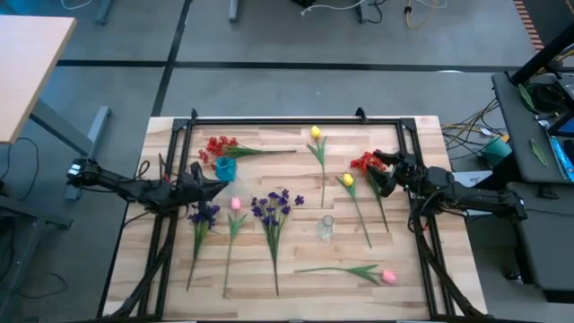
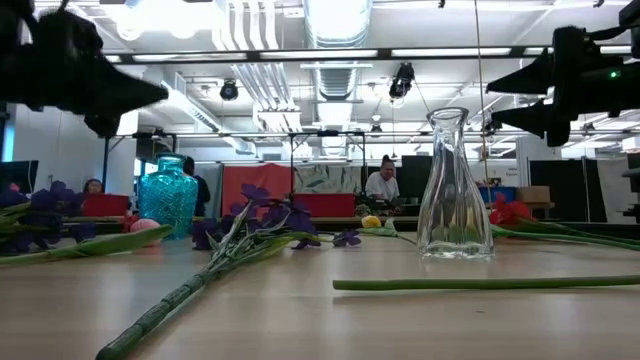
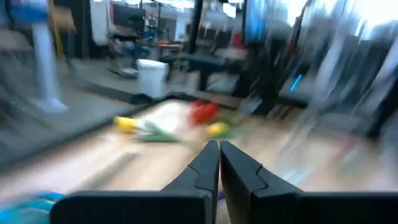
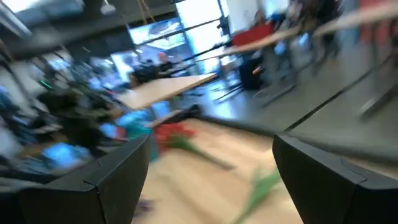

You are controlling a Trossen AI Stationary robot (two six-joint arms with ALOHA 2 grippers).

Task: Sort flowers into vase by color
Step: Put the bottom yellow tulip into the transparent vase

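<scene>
Beyond your wooden worktop [image 1: 296, 287] an open workshop is showing, with ceiling lights, ducts and a few people sitting far back. You are looking at flowers lying loose all over the planks, none yet in a vase: a red cluster [image 1: 219, 145] near the far left, a second red cluster [image 1: 366, 162] on the right, purple clusters [image 1: 274, 205] and [image 1: 204, 213] in the middle, yellow buds [image 1: 316, 132] and [image 1: 348, 179], and pink buds [image 1: 236, 204] and [image 1: 388, 276]. The teal vase [image 1: 224, 168] is standing just beside the left tool [image 1: 221, 186], whose fingers are pressed together and holding nothing. The clear vase [image 1: 325, 227] is standing near the middle, among the stems.

Your right tool [image 1: 376, 170] is hanging above the right-hand red cluster with its fingers spread wide and empty.

Watch these risks, as I am judging them. The left tool is sitting so close to the teal vase that a sideways sweep could be tipping it. The stems are thin and lying flat, so a pinch could be slipping off or scraping the planks. Stems are crowding together by the purple clusters, so you could be dragging a neighbour along. The clear vase has a narrow neck, and a tilted stem could be knocking it over.

No brand, label or writing is readable anywhere.
</scene>
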